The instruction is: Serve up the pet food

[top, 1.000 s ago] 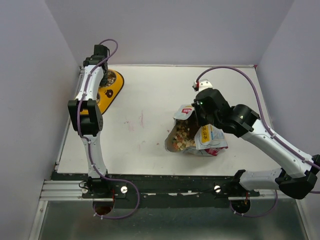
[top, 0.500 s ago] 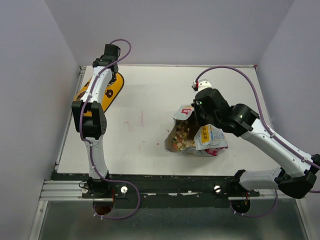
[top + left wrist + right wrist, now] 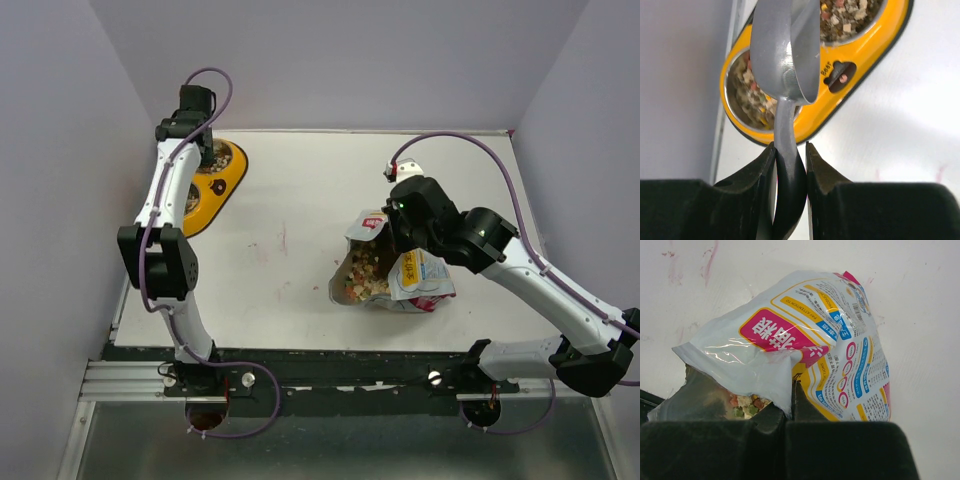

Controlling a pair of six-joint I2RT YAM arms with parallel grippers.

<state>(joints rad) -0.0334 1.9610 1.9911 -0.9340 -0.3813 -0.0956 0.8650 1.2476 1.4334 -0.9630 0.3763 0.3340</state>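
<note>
The left hand (image 3: pixel 790 156) is narrowed onto the handle of the silver scoop (image 3: pixel 785 50), fingers pressed against either side of it; the scoop's cup is tipped on its side above the yellow double bowl (image 3: pixel 875 47) at the far left corner of the worktop (image 3: pixel 300 200); both steel cups hold mixed kibble (image 3: pixel 752 90). The right hand (image 3: pixel 790 405) is pinched tight on the torn upper edge of the pouch (image 3: pixel 830 340); the pouch lies crumpled near the middle of the worktop, to the right, its mouth open toward the left; more brown, green and reddish kibble shows inside the mouth; pouch and bowl are well apart.
</note>
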